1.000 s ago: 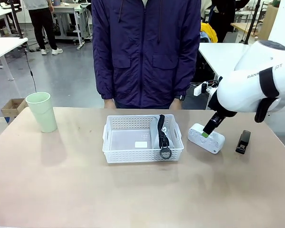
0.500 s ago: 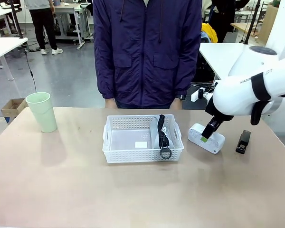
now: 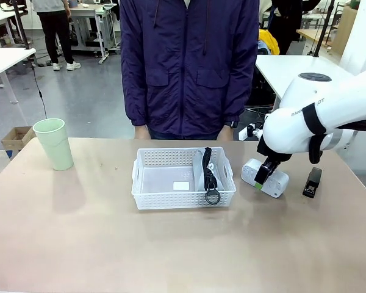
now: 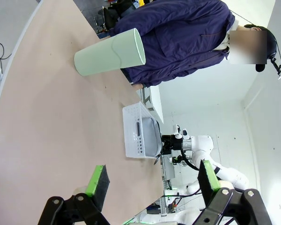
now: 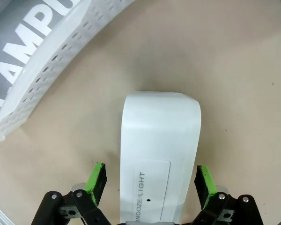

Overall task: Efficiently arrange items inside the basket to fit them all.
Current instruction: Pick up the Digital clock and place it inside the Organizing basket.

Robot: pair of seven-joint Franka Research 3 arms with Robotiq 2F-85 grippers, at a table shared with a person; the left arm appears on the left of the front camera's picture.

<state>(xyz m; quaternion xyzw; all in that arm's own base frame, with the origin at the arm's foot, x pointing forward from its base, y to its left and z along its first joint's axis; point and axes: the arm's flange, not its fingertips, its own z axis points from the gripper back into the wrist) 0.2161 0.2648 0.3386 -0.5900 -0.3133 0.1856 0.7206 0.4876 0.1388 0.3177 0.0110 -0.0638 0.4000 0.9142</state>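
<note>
Two spread fingers of the right gripper [image 5: 150, 180] had been brought down astride the white box [image 5: 159, 136], left ungripped on the table [image 3: 171, 256] beside the basket [image 3: 171, 198]; pickup was judged imminent. The left gripper [image 4: 153, 179] was likewise open.

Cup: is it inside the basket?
No, the cup stands on the table well to the left of the basket, which holds only the pouch.
</note>
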